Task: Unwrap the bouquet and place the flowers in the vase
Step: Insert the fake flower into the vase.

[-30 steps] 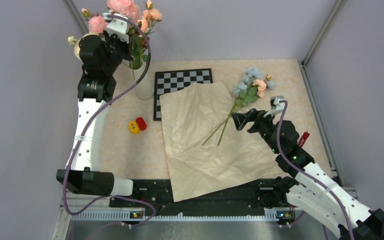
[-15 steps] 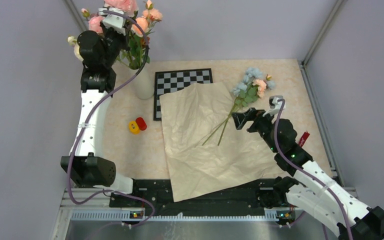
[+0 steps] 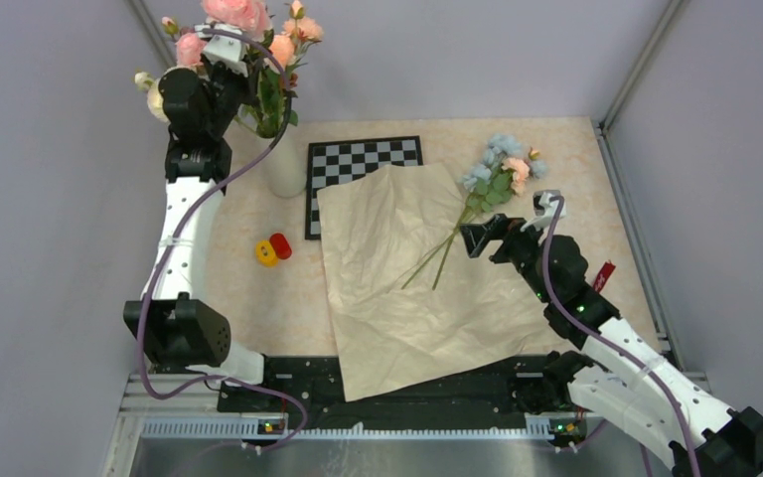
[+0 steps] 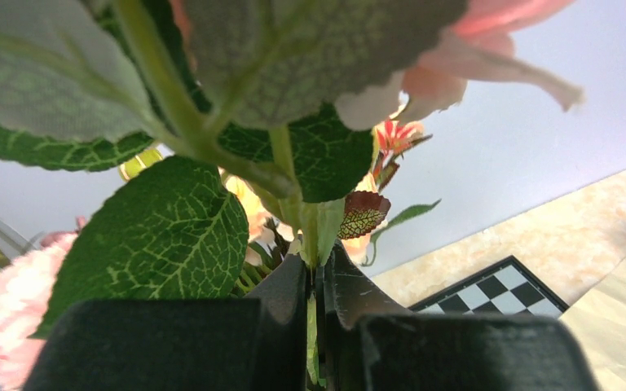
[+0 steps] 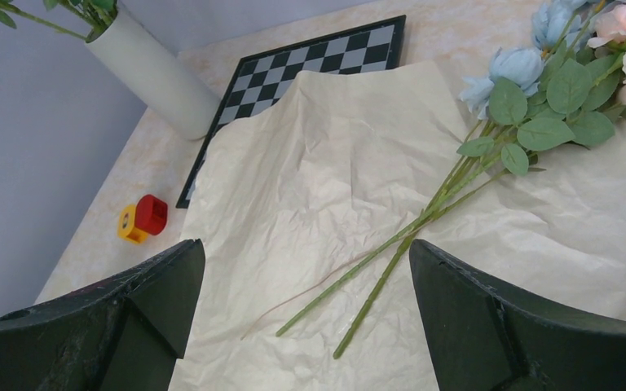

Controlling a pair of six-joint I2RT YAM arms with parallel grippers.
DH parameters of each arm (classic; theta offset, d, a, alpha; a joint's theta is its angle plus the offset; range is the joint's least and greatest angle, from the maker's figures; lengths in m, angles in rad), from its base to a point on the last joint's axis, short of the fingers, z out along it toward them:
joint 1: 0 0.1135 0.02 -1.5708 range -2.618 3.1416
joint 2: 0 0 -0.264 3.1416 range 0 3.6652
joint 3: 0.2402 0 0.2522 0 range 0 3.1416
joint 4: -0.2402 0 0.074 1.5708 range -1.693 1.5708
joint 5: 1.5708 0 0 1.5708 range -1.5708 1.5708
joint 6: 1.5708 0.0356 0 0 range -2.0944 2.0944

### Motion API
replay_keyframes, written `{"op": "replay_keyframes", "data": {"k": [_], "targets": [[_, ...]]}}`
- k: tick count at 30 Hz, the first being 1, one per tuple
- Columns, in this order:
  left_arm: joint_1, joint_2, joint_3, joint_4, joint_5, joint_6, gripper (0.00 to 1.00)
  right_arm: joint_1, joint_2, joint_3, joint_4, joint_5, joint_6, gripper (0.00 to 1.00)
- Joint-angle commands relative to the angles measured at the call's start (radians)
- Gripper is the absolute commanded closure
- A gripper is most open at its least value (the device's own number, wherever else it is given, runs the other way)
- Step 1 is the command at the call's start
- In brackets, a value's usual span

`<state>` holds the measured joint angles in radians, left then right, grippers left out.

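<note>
Top view: at upper left, the left gripper (image 3: 241, 68) sits among the roses (image 3: 243, 15) above the vase (image 3: 285, 171). At centre right, the flowers (image 3: 502, 171) lie loose on the opened paper (image 3: 397, 298), with the right gripper (image 3: 475, 239) spread wide just beside their stems.

Left wrist view: the jaws are pinched on a green rose stem (image 4: 313, 236).

Right wrist view: the stems cross diagonally between the fingers. It seems best to close across the bunched stems below the leaves. There is free paper at lower left, and the table edge is at upper left.

Left arm (image 3: 184, 238) reaches steeply up at the far-left corner, wrist high. Left gripper (image 4: 316, 281): fingers pinched onto a thin green stem (image 4: 313, 236). Right arm (image 3: 596, 328) bent low, angled forward-left. Right gripper (image 5: 306, 248): fingers spread wide, holding nothing.
</note>
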<state>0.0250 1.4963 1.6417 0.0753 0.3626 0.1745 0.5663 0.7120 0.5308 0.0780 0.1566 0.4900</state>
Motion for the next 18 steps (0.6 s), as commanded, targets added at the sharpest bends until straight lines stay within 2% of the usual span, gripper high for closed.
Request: {"op": "replay_keyframes", "data": {"k": [1,18], "targets": [[0.006,-0.010,-0.049,0.069,0.016,-0.024,1.00,-0.011,0.000,0.033,0.029,0.006,0.007,0.01],[0.012,0.012,-0.209,0.136,-0.020,-0.049,1.00,-0.011,-0.026,0.027,0.011,0.001,0.028,0.01]]}}
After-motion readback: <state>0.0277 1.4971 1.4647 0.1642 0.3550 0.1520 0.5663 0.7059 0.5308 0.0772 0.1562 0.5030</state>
